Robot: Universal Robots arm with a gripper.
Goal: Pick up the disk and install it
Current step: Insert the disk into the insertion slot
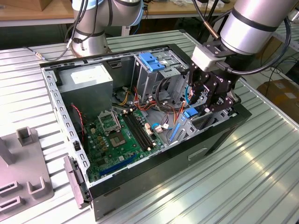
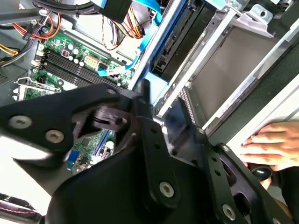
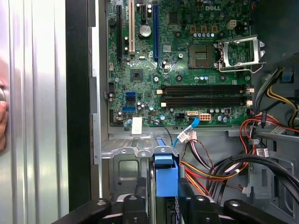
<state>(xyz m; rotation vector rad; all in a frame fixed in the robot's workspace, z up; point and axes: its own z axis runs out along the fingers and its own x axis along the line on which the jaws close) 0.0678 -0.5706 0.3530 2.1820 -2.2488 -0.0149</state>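
Claw [image 3: 163, 198] is closed narrow on the disk [image 3: 167, 171], with one finger against each flat face. The disk stands on edge, its long axis in line with the claw's reach and its blue bracket end leading. Directly ahead of the claw lies the drive bay [image 3: 127, 162] of the computer case [image 1: 210, 149]; the disk appears partly entered. A person's hand [image 2: 273, 144] rests on the case beside the claw.

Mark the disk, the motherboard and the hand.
the disk [image 3: 167, 175]: first wrist view, on its blue bracket.
the motherboard [image 3: 140, 56]: first wrist view, on green board between the expansion slots.
the hand [image 2: 274, 147]: second wrist view, on the middle of the fingers.
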